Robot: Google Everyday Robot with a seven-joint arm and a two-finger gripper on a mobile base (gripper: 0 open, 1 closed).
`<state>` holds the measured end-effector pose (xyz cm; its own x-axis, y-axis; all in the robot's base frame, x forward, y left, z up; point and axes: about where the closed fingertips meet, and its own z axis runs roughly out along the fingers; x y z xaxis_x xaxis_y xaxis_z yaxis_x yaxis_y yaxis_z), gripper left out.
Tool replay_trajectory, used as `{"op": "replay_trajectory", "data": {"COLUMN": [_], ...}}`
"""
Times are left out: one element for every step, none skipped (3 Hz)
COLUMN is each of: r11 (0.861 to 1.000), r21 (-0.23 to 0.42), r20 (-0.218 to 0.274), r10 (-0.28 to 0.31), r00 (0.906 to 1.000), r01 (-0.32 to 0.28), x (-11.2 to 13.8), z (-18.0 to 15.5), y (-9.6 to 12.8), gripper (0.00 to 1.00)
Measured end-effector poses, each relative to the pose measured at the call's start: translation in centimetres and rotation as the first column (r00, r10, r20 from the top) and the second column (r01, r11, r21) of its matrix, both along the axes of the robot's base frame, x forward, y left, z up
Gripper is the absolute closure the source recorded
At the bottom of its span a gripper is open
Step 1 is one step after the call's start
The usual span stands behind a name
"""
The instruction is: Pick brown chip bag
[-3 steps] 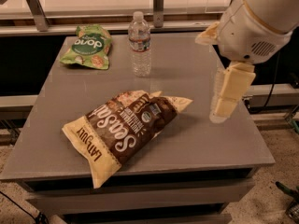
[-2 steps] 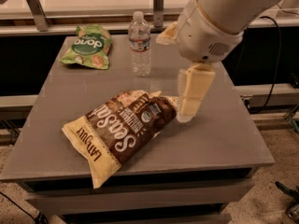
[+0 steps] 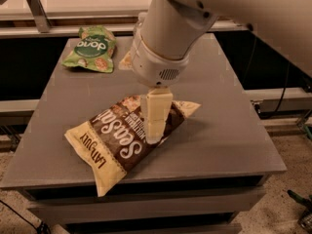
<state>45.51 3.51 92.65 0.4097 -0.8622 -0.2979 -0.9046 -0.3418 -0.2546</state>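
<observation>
A flat grey desk with a thick front edge carries two snack bags. The large crinkly brown chip bag lies flat on the near half of the desk, a little left of centre, and is set on a diagonal. Its dark brown middle bears big white script lettering. One cream-yellow end, printed "LATE JULY", points toward the near-left corner, and its lowest corner reaches out over the desk's front edge. The other cream-yellow end points toward the right, near the middle of the desk.

The cream-coloured gripper hangs straight down from a bulky white round arm housing, which fills the upper middle of the view. The gripper's tip lies directly over the dark brown middle of the chip bag, close to its upper right part and across the white lettering. It is seen as one pale block, so whether it is spread, pressed together or pinching the bag cannot be told. Whether the tip touches the bag's surface or sits just above it cannot be told either.

A smaller green snack bag with white lettering lies flat at the far-left corner of the desk, well apart from the chip bag. Behind the desk runs a pale shelf edge with a slanted metal bracket at the left.
</observation>
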Motion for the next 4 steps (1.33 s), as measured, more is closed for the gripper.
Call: {"op": "replay_trajectory", "data": {"r11": [0.998, 0.996, 0.995, 0.995], "r21": [-0.049, -0.079, -0.095, -0.094], "r20": [-0.065, -0.11, -0.13, -0.139], "r10": [0.032, 0.035, 0.027, 0.023], "r00": [0.9974, 0.9934, 0.9911, 0.99], "r01": [-0.035, -0.044, -0.039, -0.037], "x": [-0.3, -0.2, 0.1, 0.3], "z": [-3.3, -6.0, -7.7, -7.8], "y": [1.6, 2.3, 2.5, 2.3], "gripper": [0.0, 0.18, 0.41, 0.63]}}
